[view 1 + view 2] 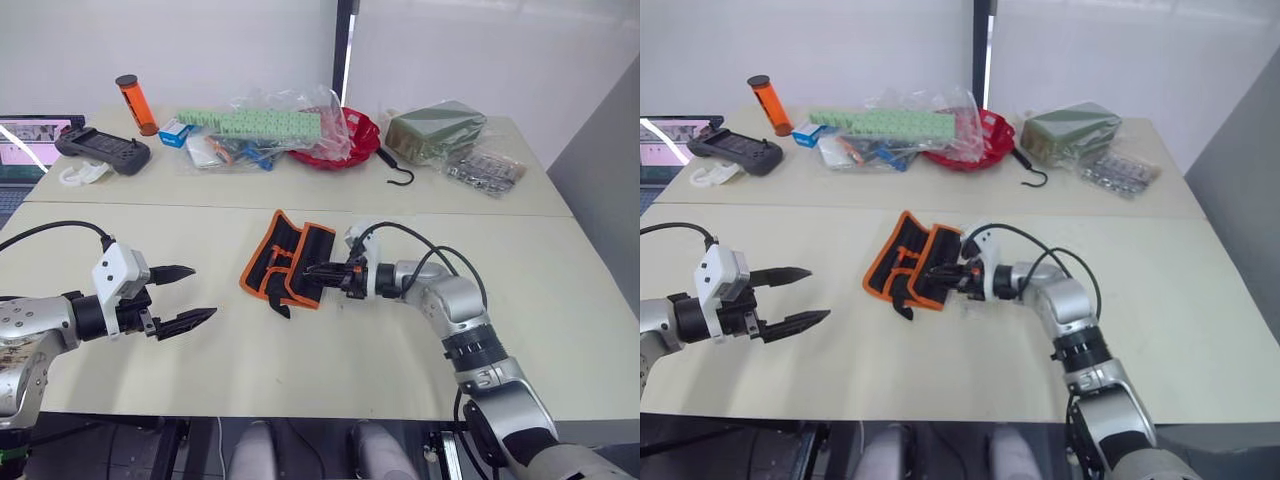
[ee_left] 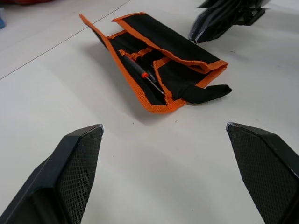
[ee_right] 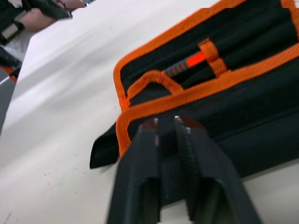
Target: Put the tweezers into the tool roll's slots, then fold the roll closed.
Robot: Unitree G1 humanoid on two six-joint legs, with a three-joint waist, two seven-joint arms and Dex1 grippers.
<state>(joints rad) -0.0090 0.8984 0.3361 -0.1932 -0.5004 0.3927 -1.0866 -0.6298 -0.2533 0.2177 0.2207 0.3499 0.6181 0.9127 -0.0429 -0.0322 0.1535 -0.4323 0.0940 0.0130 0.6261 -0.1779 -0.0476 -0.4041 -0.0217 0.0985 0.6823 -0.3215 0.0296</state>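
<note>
A lab or workshop: pale worktables (image 1: 300,350), white walls, a handheld controller (image 1: 103,150), bagged parts (image 1: 484,166)

The tool roll (image 1: 288,259) is matt black woven cloth, coarse-grained, edged in bright orange webbing with a ribbed weave; its strap (image 2: 205,92) is the same dull black fabric. The left gripper (image 1: 183,297) has fingers (image 2: 77,172) of black plastic with finely cross-hatched, rough-looking pads, below a smooth white plastic housing. The right gripper (image 3: 166,126) shows ridged black faces with a slight sheen. The table (image 1: 330,350) is a smooth, pale, matt surface. Behind, crinkled clear plastic bags (image 1: 290,120) shine glossily beside a smooth orange plastic tube (image 1: 135,105).
</note>
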